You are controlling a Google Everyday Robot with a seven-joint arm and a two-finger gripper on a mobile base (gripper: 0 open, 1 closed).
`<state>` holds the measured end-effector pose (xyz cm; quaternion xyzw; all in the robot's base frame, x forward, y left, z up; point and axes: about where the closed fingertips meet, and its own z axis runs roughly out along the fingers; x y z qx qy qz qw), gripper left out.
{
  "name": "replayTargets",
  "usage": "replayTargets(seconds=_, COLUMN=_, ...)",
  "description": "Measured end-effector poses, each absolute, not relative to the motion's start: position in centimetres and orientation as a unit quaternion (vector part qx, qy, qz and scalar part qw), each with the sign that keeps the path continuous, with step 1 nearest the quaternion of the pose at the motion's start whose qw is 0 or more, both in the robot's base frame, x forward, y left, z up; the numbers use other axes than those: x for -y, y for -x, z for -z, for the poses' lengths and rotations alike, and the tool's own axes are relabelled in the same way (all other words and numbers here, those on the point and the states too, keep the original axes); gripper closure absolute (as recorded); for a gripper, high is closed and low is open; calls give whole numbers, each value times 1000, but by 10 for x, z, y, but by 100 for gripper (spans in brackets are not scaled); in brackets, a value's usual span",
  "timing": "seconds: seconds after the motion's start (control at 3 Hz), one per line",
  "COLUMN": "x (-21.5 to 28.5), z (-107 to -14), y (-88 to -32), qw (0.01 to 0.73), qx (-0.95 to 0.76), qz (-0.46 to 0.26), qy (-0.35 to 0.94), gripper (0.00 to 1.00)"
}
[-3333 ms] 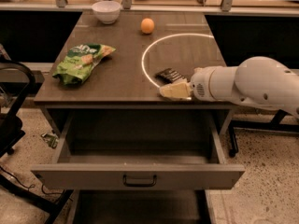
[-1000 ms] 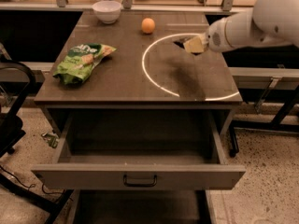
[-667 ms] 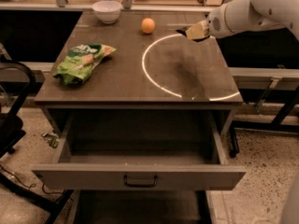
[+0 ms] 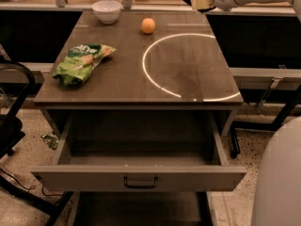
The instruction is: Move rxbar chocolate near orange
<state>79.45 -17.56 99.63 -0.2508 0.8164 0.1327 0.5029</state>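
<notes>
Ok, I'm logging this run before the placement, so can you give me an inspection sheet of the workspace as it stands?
Surface: wooden table top, with a bright light ring on its right half.
Job's things: orange near the far edge; rxbar chocolate not lying on the table, held in the gripper.
Clutter: green chip bag at left; white bowl at far left.
Grippers: gripper raised over the far right corner, right of the orange.
Cables: thin cable on the floor, lower left.
Surroundings: drawer open below the table; black frame at left.

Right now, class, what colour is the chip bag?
Green chip bag, seen in the camera view; the end effector hangs above the table's far right corner.
</notes>
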Motion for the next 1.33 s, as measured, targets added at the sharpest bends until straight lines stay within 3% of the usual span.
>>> replayTargets(seconds=0.67, x=168, z=-979, y=-817, qw=501, qx=-818, qz=-132, qy=250, gripper=100)
replayTargets(seconds=1.33, x=152, z=-911, y=-889, qw=485, qx=-833, qz=-134, qy=230, gripper=100)
